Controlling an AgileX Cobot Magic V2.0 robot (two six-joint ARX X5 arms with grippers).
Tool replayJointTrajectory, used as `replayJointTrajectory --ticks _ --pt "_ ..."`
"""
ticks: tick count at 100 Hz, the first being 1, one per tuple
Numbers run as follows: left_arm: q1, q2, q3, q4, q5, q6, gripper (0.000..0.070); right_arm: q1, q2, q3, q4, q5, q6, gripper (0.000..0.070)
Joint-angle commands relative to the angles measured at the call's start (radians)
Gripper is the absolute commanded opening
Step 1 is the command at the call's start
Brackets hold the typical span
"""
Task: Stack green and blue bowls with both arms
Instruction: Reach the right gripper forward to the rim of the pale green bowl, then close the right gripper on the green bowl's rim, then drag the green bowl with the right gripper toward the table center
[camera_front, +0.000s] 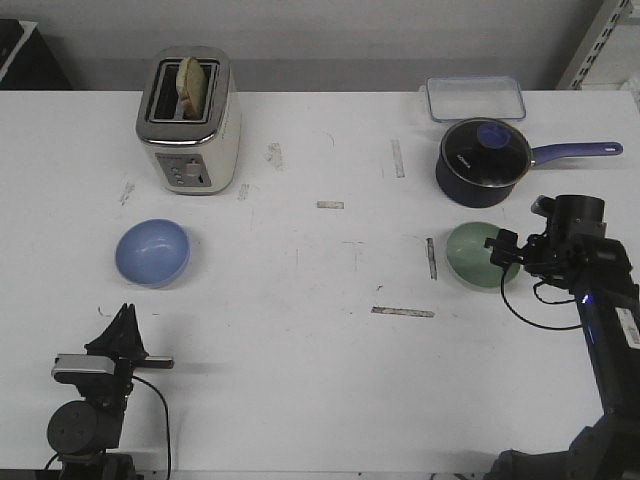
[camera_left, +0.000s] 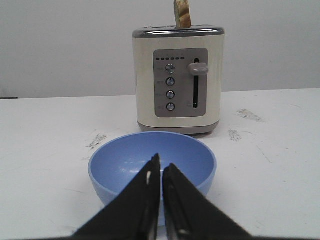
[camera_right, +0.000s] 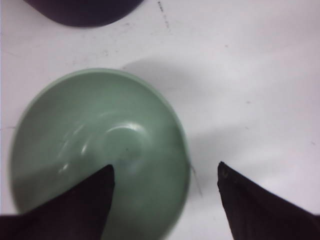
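Observation:
The blue bowl (camera_front: 152, 252) sits upright on the white table at the left, in front of the toaster. It also shows in the left wrist view (camera_left: 152, 160). My left gripper (camera_front: 124, 318) is shut and empty, well above the table just short of the bowl's near side (camera_left: 161, 167). The green bowl (camera_front: 474, 256) sits upright at the right, in front of the saucepan. My right gripper (camera_front: 507, 258) is open above its right rim. In the right wrist view one finger (camera_right: 85, 195) hangs over the inside of the green bowl (camera_right: 100, 145) and the other over the table outside; the right gripper (camera_right: 166, 172) straddles the rim.
A cream toaster (camera_front: 188, 120) with a slice of bread stands at the back left, also in the left wrist view (camera_left: 178, 80). A dark blue long-handled saucepan (camera_front: 483, 160) is just behind the green bowl. A clear lidded container (camera_front: 476, 98) lies behind it.

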Motion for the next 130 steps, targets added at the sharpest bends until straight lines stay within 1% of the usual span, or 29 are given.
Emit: replayJointTrajectory --ticks 1,16,19,25,38,47,57,65,85,99,116,130 --pt "-0.002 -0.002 -0.021 0.012 -0.003 0.003 0.0001 -0.005 0.047 0.015 0.016 0.0 -0.003 0.0448" --pt "-0.002 -0.002 -0.021 0.012 -0.003 0.003 0.0001 -0.005 0.114 0.015 0.048 -0.001 -0.005 0.0441" --pt "-0.002 -0.002 -0.021 0.012 -0.003 0.003 0.0001 -0.005 0.124 0.015 0.052 -0.001 -0.005 0.0422" --pt "-0.002 -0.002 -0.021 0.012 -0.003 0.003 0.0001 -0.005 0.142 0.015 0.055 -0.001 -0.005 0.0341" --pt "-0.002 -0.002 -0.021 0.012 -0.003 0.003 0.0001 -0.005 0.15 0.015 0.062 -0.002 -0.004 0.0121" --pt "-0.002 -0.002 -0.021 0.012 -0.003 0.003 0.0001 -0.005 0.148 0.015 0.067 -0.007 -0.002 0.0012" --pt "-0.002 -0.002 -0.021 0.012 -0.003 0.003 0.0001 -0.003 0.138 0.015 0.063 -0.012 -0.001 0.0009" --pt "-0.002 -0.002 -0.021 0.012 -0.003 0.003 0.0001 0.007 0.119 0.015 0.069 -0.039 0.009 0.0009" --pt "-0.002 -0.002 -0.021 0.012 -0.003 0.003 0.0001 0.08 0.053 0.015 0.111 -0.151 0.093 0.0009" --pt "-0.002 -0.002 -0.021 0.012 -0.003 0.003 0.0001 0.193 0.039 0.015 0.137 -0.164 0.164 0.0009" --pt "-0.002 -0.002 -0.021 0.012 -0.003 0.003 0.0001 0.361 0.059 0.015 0.176 -0.153 0.203 0.0009" --pt "-0.002 -0.002 -0.021 0.012 -0.002 0.003 0.0001 0.491 0.094 0.014 0.218 -0.153 0.256 0.0009"
